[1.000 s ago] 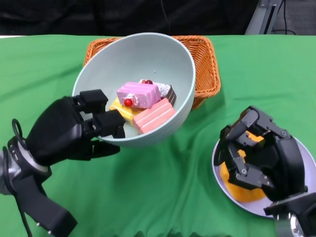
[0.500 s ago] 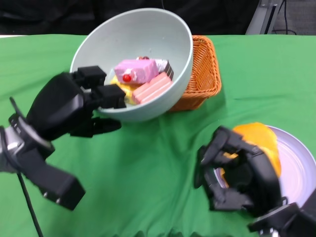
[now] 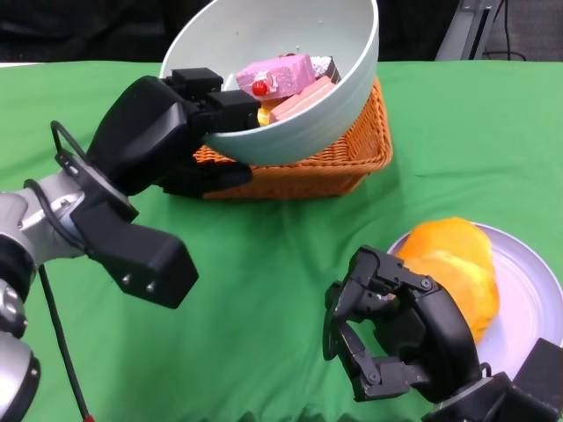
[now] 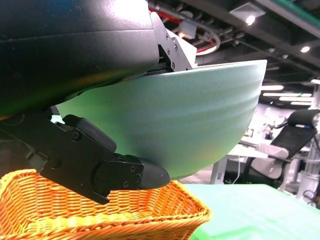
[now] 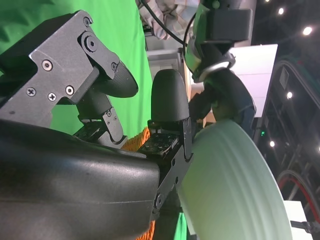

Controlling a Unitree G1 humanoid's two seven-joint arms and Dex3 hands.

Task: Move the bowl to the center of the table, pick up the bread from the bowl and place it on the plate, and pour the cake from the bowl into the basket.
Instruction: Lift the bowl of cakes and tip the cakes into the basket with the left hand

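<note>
My left hand (image 3: 163,132) grips the near rim of the pale green bowl (image 3: 290,105) and holds it in the air over the orange wicker basket (image 3: 352,158). The bowl tips slightly toward me. Pink, yellow and chocolate cake pieces (image 3: 286,81) lie inside it. In the left wrist view the bowl's underside (image 4: 170,125) hangs just above the basket (image 4: 100,212), with my fingers (image 4: 107,172) beneath it. The orange bread (image 3: 449,264) lies on the white plate (image 3: 532,303) at the right. My right hand (image 3: 396,338) hovers left of the plate, fingers nearly closed, holding nothing.
A green cloth (image 3: 264,264) covers the table. In the right wrist view the bowl (image 5: 235,190) shows beyond my right hand's fingers (image 5: 170,100). Dark background and a metal stand (image 3: 475,26) lie behind the table's far edge.
My left hand has lifted the bowl up and back until it hangs over the basket. My right hand has come off the bread and drawn back to the near left of the plate.
</note>
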